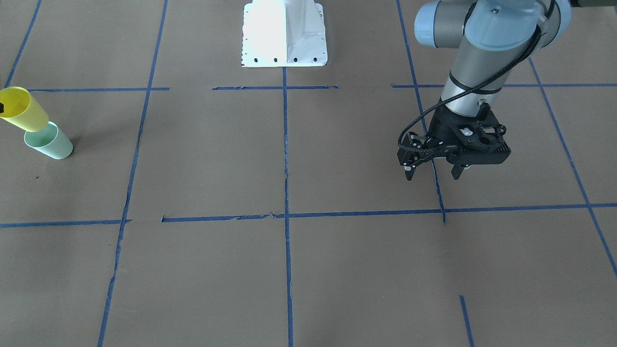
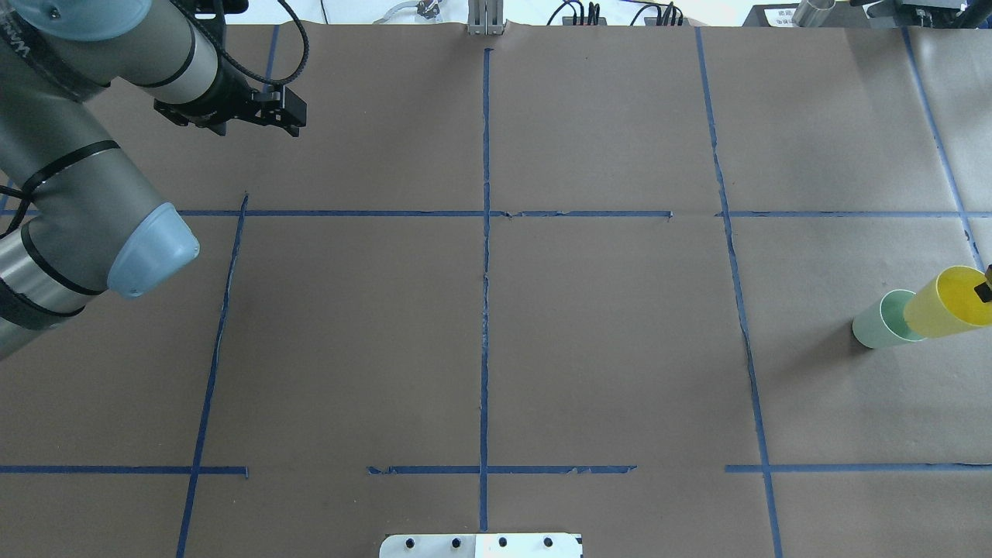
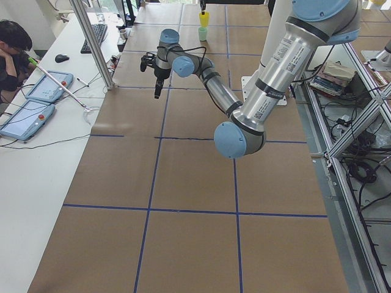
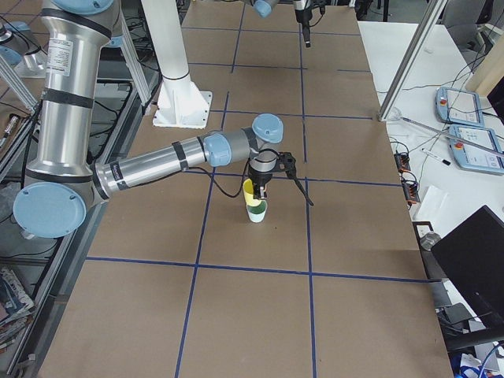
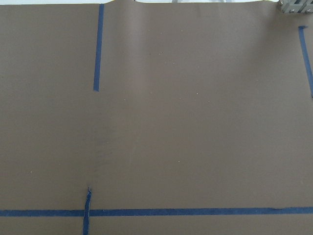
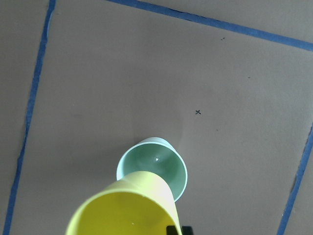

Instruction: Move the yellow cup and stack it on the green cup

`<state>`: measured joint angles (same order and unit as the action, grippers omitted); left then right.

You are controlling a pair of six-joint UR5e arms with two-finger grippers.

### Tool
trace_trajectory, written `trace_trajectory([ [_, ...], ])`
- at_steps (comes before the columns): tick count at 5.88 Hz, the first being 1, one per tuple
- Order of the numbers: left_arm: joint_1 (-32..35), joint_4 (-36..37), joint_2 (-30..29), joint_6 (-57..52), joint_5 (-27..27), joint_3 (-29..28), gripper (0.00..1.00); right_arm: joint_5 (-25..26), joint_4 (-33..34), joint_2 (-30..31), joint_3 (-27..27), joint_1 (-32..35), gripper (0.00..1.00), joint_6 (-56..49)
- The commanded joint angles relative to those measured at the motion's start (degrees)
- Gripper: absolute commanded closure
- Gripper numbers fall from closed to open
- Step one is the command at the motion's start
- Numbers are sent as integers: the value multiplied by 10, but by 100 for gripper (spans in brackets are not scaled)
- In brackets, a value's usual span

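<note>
The yellow cup (image 1: 22,113) hangs tilted in the air, its base just over the rim of the green cup (image 1: 52,143), which stands upright on the brown table at the far right side. My right gripper (image 4: 261,187) is shut on the yellow cup's rim; one finger (image 2: 983,292) shows inside the cup. The right wrist view looks down past the yellow cup (image 6: 127,210) into the green cup (image 6: 157,165). My left gripper (image 1: 432,175) is open and empty, hovering over the table's left half, far from both cups.
The white robot base (image 1: 284,33) stands at the table's robot side. Blue tape lines (image 2: 486,232) divide the brown paper surface. A side table with tablets (image 3: 24,104) and a metal post (image 3: 91,43) lie beyond the far edge.
</note>
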<state>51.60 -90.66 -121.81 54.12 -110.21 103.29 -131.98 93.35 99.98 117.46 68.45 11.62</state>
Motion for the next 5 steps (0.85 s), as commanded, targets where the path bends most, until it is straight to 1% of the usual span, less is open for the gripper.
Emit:
trace_trajectory([
  [1,-1,-1,0,0,0,1,0,0,-8,-17,-22,-2,100,1],
  [3,0,0,0,0,0,9,0,0,-8,-28,-43,-3,100,-2],
  [5,0,0,0,0,0,10,0,1,-8,-28,-43,-8,100,-1],
])
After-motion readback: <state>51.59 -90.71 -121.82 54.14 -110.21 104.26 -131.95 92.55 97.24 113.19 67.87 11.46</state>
